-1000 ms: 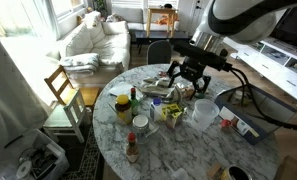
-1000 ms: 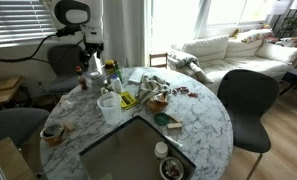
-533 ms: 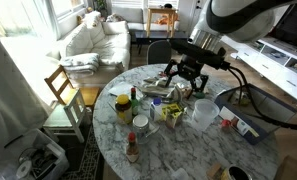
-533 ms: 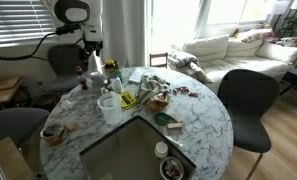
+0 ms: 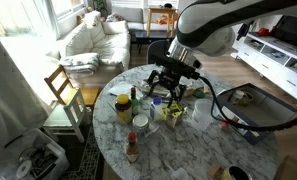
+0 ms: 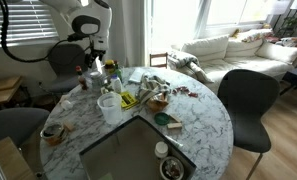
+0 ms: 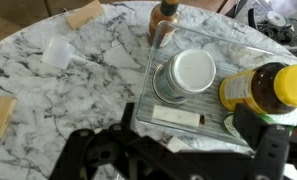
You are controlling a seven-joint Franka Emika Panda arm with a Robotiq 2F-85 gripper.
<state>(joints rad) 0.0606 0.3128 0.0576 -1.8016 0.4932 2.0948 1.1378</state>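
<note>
The pincer (image 7: 178, 152) is being held spread wide above the marble counter (image 7: 48, 110), with nothing pinched. Directly beneath it a clear tray (image 7: 228, 45) is being framed. The white-lidded jar (image 7: 193, 70) is standing on the tray, the yellow jar (image 7: 273, 88) just beside it and the brown bottle (image 7: 165, 20) beyond. By the look of it, an approach is being made and nothing is being touched yet. The next move calls for the jaws to be centred over one jar and lowered straight. In an exterior view the arm (image 5: 223, 25) is being arched over the counter, wrist pointing down.
</note>
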